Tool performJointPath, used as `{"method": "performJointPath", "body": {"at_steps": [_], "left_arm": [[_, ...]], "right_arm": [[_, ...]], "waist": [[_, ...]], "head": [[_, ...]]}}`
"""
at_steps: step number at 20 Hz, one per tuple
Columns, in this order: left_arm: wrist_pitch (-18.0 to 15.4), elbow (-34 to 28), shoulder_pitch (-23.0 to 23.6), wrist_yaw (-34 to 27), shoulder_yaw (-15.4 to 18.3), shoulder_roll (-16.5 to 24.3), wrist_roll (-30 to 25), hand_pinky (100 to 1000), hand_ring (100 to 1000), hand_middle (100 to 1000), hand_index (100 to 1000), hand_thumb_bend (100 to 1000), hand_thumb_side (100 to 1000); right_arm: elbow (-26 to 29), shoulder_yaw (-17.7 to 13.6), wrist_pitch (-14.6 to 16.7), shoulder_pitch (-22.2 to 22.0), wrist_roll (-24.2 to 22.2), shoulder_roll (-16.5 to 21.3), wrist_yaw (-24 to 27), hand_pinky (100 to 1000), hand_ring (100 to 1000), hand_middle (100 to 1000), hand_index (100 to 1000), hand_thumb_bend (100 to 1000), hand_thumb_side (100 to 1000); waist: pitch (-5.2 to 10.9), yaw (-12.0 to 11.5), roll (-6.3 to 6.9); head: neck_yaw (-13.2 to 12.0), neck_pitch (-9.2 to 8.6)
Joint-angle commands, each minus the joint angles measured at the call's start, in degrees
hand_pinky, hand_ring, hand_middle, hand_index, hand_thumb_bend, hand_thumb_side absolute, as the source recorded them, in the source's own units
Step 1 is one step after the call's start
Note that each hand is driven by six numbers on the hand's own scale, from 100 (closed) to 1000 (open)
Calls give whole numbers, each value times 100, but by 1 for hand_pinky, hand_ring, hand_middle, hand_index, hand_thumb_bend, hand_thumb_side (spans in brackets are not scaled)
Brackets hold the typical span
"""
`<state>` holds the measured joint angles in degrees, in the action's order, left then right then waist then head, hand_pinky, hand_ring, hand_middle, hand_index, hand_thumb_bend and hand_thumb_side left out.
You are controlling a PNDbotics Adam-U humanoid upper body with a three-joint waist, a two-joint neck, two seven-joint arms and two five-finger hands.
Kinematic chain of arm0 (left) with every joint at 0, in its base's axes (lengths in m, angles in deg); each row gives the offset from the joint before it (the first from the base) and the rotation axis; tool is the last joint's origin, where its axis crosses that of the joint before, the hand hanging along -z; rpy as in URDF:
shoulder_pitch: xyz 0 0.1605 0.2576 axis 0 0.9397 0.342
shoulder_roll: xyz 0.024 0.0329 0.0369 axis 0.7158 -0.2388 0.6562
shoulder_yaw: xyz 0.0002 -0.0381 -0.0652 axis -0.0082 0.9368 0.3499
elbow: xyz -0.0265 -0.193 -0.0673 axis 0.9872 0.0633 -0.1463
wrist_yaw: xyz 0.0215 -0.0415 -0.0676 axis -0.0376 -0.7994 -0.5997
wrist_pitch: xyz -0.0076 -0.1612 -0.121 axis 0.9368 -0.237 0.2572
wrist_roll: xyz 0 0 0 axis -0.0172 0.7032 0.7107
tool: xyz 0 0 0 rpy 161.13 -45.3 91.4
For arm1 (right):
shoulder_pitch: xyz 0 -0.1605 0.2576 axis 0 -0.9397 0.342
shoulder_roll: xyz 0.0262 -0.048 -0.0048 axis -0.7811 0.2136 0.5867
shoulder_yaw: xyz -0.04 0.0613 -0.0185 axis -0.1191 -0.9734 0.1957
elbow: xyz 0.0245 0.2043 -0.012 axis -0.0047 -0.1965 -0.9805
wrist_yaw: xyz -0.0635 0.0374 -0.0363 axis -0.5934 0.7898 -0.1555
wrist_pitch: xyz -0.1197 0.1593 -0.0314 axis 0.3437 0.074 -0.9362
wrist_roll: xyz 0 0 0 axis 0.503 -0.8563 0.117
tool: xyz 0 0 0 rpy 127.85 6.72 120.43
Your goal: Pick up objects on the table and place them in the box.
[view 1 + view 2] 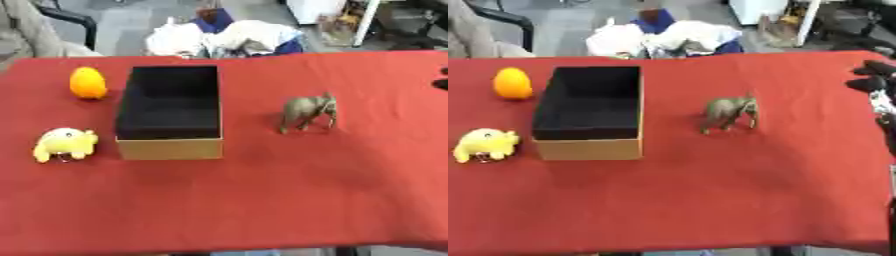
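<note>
Right eye view catches the robot's right hand (871,82) at the far right edge of the red table (710,200), black fingers showing above the cloth with a silver joint just below them; whether those fingers are straight or curled cannot be told, and nothing is seen in its grasp. Well apart from it, toward the middle of the table, a small grey-brown toy elephant (729,113) stands upright on its legs. Left of the elephant, with bare cloth between, sits the open box (169,148), tan cardboard outside and black within, its long side running away from the camera; nothing can be seen inside it. Just beside the box's far left corner an orange egg-shaped object (88,83) lies on its side on the cloth. Near the box's near left corner lies a yellow plush toy (65,143), close to the cardboard wall but not touching it. Beyond the table's far edge a heap of white and blue cloth (229,37) rests on the floor.
</note>
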<state>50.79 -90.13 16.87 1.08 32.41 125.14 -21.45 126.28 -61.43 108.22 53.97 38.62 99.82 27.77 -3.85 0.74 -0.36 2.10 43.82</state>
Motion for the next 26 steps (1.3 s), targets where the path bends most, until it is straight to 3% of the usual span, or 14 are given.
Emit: {"method": "performJointPath", "body": {"at_steps": [1,9,26], "left_arm": [[-171,311,-281,263,-101,-9,-143,705,733,804,906,617,501],[-428,730,-558,606,-303,-277,-202,693,718,798,901,580,509],[-496,1465,-797,1331,-472,-833,-37,675,700,762,879,518,567]], "right_arm": [[72,17,11,57,-31,135,23,803,701,726,845,100,654],[59,30,20,66,-55,139,32,803,701,726,846,100,654],[35,61,53,108,-95,133,53,804,701,726,846,100,653]], "waist": [[71,11,10],[49,47,22],[-10,124,5]], "head": [[-30,29],[-53,29],[-107,29]]}}
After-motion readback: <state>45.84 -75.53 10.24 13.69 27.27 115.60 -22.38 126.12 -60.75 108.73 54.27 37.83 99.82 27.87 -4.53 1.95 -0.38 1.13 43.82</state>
